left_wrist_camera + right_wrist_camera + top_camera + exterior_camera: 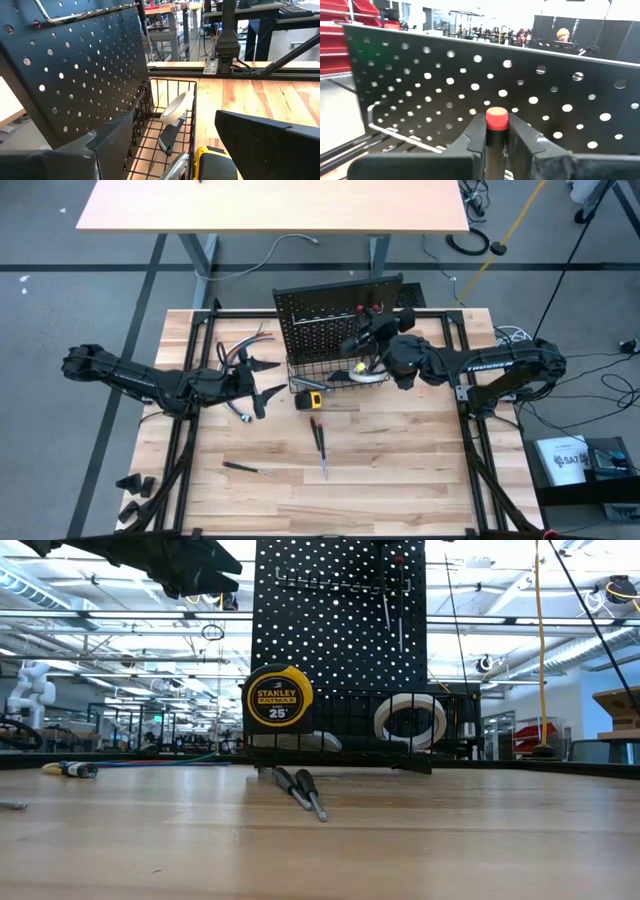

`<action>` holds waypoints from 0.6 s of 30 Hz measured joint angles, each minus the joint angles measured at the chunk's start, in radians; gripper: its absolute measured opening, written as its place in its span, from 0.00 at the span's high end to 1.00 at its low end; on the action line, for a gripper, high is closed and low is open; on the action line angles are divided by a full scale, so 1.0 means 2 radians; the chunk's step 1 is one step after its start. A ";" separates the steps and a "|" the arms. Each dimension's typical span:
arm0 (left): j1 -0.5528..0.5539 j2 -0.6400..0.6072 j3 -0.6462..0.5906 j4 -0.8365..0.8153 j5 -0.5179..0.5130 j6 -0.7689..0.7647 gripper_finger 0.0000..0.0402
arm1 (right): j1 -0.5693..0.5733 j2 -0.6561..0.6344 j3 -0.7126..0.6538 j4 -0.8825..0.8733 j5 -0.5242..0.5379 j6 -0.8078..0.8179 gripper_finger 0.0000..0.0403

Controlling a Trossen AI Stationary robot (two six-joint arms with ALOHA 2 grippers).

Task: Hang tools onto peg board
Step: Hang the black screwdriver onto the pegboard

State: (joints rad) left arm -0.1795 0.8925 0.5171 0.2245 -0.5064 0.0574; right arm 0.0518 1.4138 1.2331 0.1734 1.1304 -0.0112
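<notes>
The black peg board (pixel 335 320) stands upright at the table's far middle, a wire basket (pixel 325 372) along its foot. A white tape roll (pixel 175 107) and a grey utility knife (pixel 169 139) lie in the basket. The yellow-black tape measure (pixel 278 695) hangs on the basket's front rim. Two screwdrivers (pixel 320 445) lie side by side mid-table, and another (pixel 245 468) lies to the near left. My right gripper (pixel 496 131) is shut on a red-ended screwdriver close to the board's face. My left gripper (pixel 262 383) hovers open left of the basket. My right gripper pinches the screwdriver's dark handle just below its red end (pixel 496 120) between its two fingers. The fingers reach level toward the peg board and lie across the handle. The screwdriver stands upright, red end up, lifted clear of the table, close to the board's face.
A bundle of coloured cables (pixel 240 350) lies at the far left of the table. A wire rail (pixel 395 132) runs across the board's face. A pale desk (pixel 270 205) stands beyond the table. Bare wood lies along the near edge and right side.
</notes>
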 joint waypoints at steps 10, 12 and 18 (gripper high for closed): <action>0.000 0.000 0.000 0.000 0.000 0.000 0.28 | -0.026 0.001 0.000 -0.019 -0.007 0.042 0.90; 0.000 0.000 0.000 0.000 0.000 0.000 0.28 | -0.028 0.005 0.000 -0.019 -0.006 0.044 0.90; 0.000 0.000 0.000 0.000 0.000 0.000 0.28 | -0.031 0.027 0.000 -0.014 0.009 0.043 0.90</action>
State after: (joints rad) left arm -0.1795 0.8925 0.5171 0.2248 -0.5064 0.0570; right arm -0.0102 1.4679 1.2331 0.1462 1.1479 0.0742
